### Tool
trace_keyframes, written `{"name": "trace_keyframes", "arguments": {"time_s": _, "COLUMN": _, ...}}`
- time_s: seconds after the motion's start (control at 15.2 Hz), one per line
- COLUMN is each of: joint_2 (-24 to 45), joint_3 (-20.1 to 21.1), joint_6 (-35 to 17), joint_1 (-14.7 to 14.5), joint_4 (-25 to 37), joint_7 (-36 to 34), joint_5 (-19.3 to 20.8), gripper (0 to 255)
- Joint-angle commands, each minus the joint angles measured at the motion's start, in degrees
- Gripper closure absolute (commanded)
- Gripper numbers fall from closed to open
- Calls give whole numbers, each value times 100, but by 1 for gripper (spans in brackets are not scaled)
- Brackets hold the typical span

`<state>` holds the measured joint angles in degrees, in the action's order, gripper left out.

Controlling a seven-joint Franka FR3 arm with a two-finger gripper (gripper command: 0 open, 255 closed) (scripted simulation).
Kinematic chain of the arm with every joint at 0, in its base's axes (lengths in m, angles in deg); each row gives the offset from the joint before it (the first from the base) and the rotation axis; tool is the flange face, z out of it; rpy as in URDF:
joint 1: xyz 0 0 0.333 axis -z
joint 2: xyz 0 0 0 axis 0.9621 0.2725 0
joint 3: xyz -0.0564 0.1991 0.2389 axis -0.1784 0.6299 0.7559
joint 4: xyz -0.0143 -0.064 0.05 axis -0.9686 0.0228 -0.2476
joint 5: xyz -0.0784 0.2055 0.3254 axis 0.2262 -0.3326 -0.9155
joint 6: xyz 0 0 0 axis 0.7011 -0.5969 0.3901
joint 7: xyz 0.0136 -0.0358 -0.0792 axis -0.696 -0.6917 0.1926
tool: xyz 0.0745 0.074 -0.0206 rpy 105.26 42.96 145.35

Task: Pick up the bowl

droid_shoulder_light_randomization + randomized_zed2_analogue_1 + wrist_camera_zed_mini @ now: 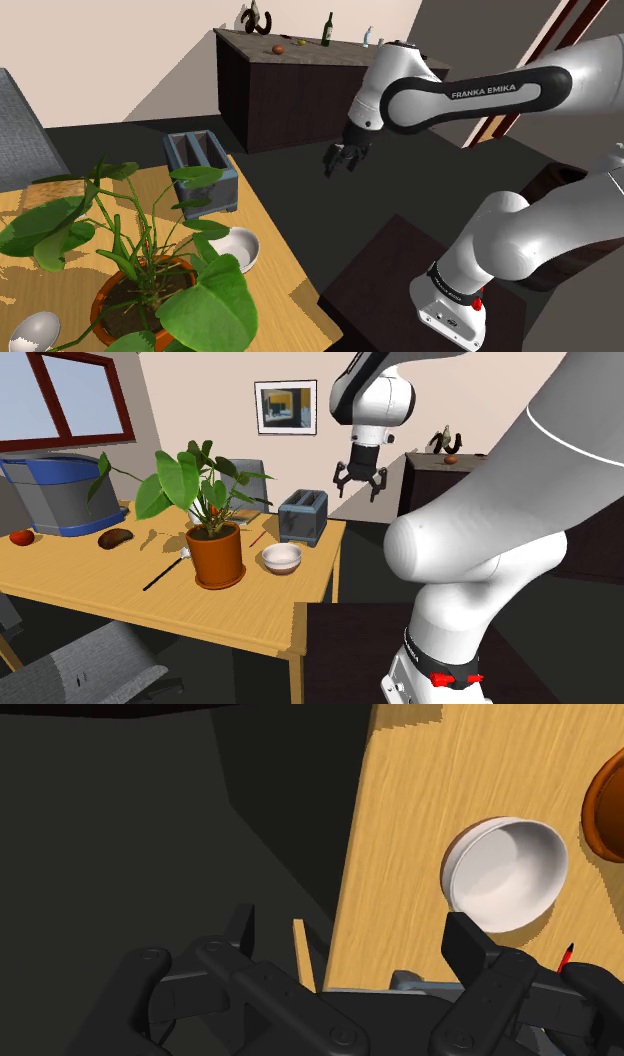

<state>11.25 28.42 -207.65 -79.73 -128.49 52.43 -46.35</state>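
In the shoulder view, the white bowl sits on the wooden table, close to the table's right edge. A potted plant stands just beside it on the left, and one broad leaf hangs over the bowl's near rim. Farther back along the same edge is a blue-grey toaster. The gripper hangs in the air beyond the table's edge, over dark floor and well to the right of the toaster. A dark counter stands far behind it.

In the second exterior view, the bowl lies between the plant's orange pot on the left and the table's right edge. The toaster is behind it. The gripper hangs high above the table's far right corner, with its fingers spread apart and nothing between them. The air straight above the bowl is open, and leaves crowd only its left side.

In the wrist view, the bowl is upright and empty, near the table edge and ahead of the right finger. The gripper is wide open and touches nothing, and dark floor lies between its fingers. The orange pot shows just past the bowl.
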Motion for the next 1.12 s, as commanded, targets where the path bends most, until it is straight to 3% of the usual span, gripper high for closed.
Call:
{"name": "trace_keyframes", "arguments": {"time_s": 0.0, "joint_2": 353, "joint_3": 105, "joint_6": -459, "joint_1": -57, "joint_4": -68, "joint_7": -80, "joint_5": -80, "gripper": 0}}
{"name": "trace_keyframes", "arguments": {"time_s": 0.59, "joint_2": 2254, "joint_3": 615, "joint_6": -2209, "joint_1": -277, "joint_4": 219, "joint_7": -607, "joint_5": -190, "gripper": 0}}
{"name": "trace_keyframes", "arguments": {"time_s": 1.06, "joint_2": 3897, "joint_3": 786, "joint_6": -3261, "joint_1": -492, "joint_4": 902, "joint_7": -1280, "joint_5": 262, "gripper": 0}}
